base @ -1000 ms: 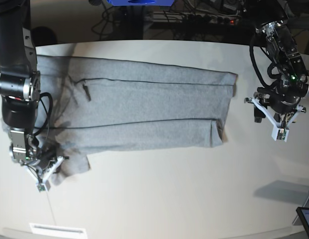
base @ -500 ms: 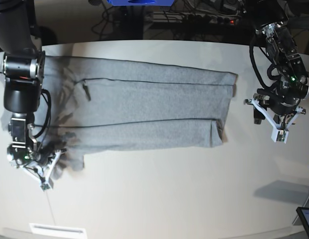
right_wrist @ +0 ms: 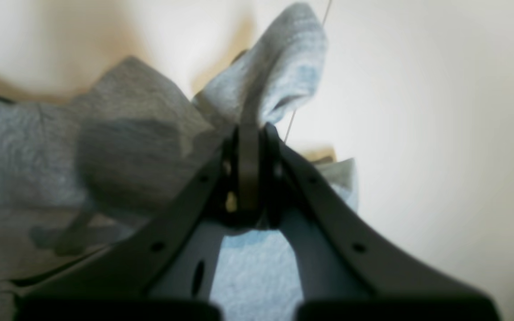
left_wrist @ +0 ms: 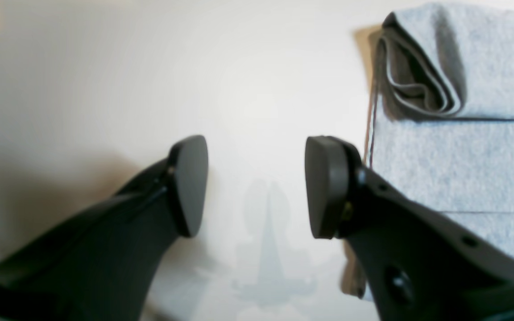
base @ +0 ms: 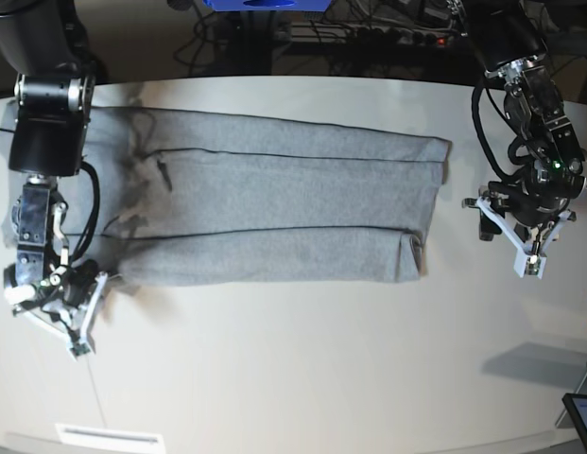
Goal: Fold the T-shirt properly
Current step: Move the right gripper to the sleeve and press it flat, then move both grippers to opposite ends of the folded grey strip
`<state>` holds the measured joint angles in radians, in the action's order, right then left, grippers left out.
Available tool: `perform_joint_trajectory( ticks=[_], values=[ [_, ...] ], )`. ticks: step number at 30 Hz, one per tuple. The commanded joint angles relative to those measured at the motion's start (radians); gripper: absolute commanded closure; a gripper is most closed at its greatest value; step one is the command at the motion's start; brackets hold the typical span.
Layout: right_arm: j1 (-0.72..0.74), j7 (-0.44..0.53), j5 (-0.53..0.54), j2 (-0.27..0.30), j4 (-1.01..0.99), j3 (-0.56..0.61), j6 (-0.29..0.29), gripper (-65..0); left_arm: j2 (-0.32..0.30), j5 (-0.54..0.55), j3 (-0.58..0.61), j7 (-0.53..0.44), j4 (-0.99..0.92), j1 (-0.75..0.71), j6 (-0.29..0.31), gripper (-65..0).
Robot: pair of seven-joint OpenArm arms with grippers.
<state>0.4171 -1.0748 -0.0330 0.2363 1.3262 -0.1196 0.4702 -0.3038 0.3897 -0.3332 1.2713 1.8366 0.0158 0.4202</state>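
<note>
A heather-grey T-shirt lies on the cream-white table, between black arms with white-framed grippers.

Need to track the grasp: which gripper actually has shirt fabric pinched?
The right gripper, shut on a bunched corner of the T-shirt. The left gripper hangs open over bare table.

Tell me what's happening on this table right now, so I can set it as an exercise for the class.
A two-armed robot is folding a grey T-shirt on a pale table. The shirt lies in a long band with both long sides turned in. The right gripper is shut on a bunched piece of cloth at one end. The left gripper hangs open over bare table beside the other end, holding nothing.
</note>
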Motion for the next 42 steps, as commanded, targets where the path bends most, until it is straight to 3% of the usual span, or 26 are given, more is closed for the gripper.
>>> perform_joint_trajectory(
  ticks=[1,9,27,42],
  values=[
    [0.009,-0.014,-0.003,0.011,0.049,-0.025,-0.004,-0.1,-0.015,0.002,-0.004,-0.017,0.015,0.022,0.001,-34.3],
    [-0.100,-0.132,-0.005,-0.027,0.247,-0.045,-0.004,-0.1,-0.015,-0.002,-0.004,-0.017,0.013,0.034,0.001,-34.3],
    [-0.346,-0.149,-0.006,-0.067,0.471,-0.085,-0.004,-0.1,-0.015,-0.002,-0.002,-0.017,0.013,0.031,0.001,-34.3],
    [-0.459,-0.149,-0.005,-0.067,0.519,-0.136,-0.004,-0.1,-0.015,0.004,0.216,-0.017,0.013,0.025,0.001,-34.3]
  ],
)
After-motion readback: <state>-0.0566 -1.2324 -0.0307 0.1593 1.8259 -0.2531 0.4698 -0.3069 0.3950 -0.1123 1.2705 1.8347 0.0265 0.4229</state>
